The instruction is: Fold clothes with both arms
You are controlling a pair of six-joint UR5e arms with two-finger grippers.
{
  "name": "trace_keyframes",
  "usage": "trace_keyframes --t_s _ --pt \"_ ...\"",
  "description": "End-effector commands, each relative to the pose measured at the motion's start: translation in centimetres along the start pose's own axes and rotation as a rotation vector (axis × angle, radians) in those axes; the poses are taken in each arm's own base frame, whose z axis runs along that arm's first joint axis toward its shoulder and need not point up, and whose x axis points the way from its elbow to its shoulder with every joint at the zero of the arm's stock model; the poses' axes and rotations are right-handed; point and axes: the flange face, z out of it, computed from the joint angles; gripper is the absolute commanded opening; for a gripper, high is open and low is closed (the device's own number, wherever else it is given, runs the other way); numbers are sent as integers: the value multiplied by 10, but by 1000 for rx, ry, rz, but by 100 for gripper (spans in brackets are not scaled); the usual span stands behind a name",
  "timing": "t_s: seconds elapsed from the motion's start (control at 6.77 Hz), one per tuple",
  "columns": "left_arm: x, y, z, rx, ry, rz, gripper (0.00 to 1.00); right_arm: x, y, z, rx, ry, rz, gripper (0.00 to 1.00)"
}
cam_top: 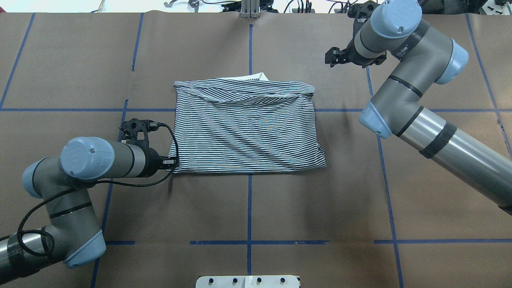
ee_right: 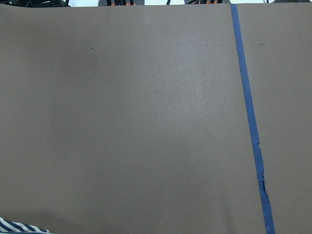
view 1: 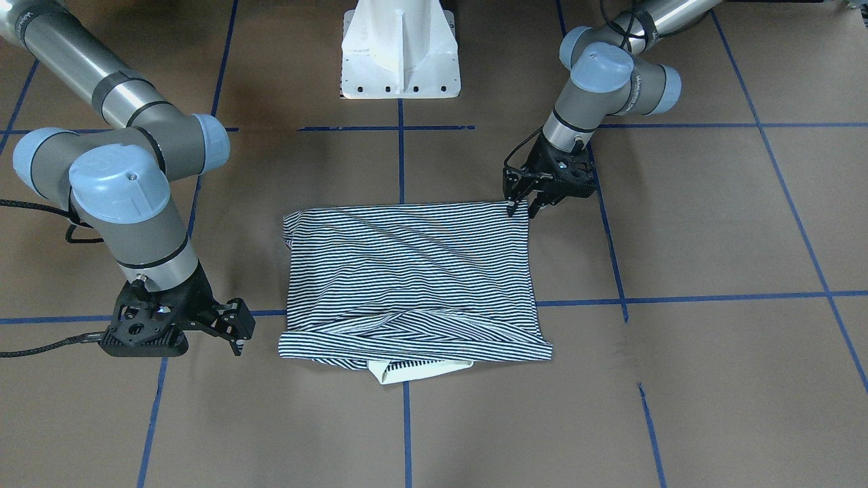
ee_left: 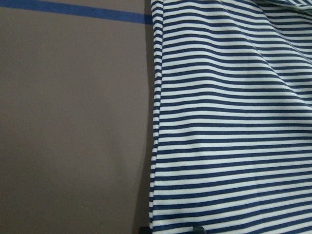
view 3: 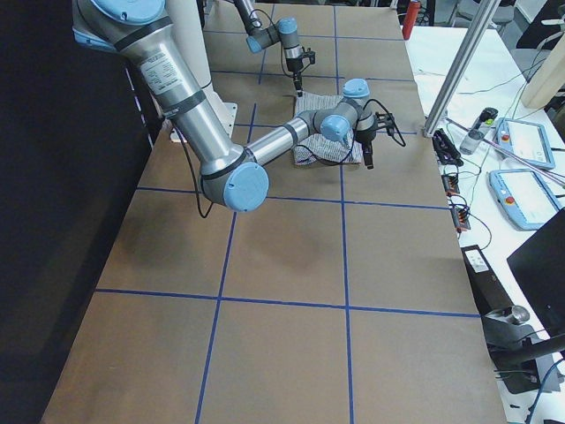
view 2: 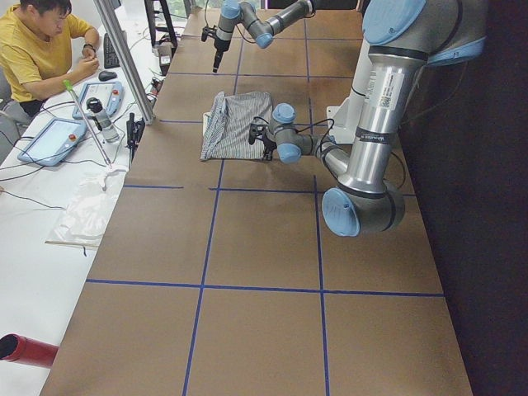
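Note:
The striped shirt [view 1: 407,271] lies folded into a rough rectangle on the brown table, also seen from overhead [cam_top: 246,132]. Its cream collar [view 1: 417,369] pokes out from under the folded-over far edge. My left gripper [view 1: 522,209] is open and low at the shirt's near-left corner, one fingertip [view 1: 512,207] at the cloth's edge and the other just off it. The left wrist view shows that side edge of the shirt [ee_left: 234,122]. My right gripper [view 1: 237,347] hangs above bare table beyond the shirt's far-right corner, holding nothing. It is wide open.
The white pedestal [view 1: 400,54] stands at the robot's side of the table. Blue tape lines [cam_top: 250,208] grid the brown surface. Along the far side runs a white bench [view 2: 74,223] with tablets and cables, where a person [view 2: 37,49] sits.

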Motion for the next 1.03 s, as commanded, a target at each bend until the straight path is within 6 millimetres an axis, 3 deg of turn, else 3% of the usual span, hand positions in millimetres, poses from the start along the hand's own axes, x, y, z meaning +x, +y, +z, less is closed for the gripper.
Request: trace_keyframes --t_s 0.0,0.15,0.3,0.59,0.74,0.89 --pt "-3 1 1 -2 -7 4 0 1 1 1 -2 1 0 100" --pt "-8 1 -8 1 -7 30 0 1 1 1 -3 3 0 100" --pt "-27 -4 -25 16 -17 90 0 2 2 2 -3 3 0 100" --pt "-75 -72 -36 106 -101 171 0 3 2 2 -2 5 21 100" --pt "-90 -109 -30 151 -154 199 0 3 2 2 -2 5 34 100" --pt "-80 -170 -11 208 -201 198 0 1 2 1 -2 2 49 100"
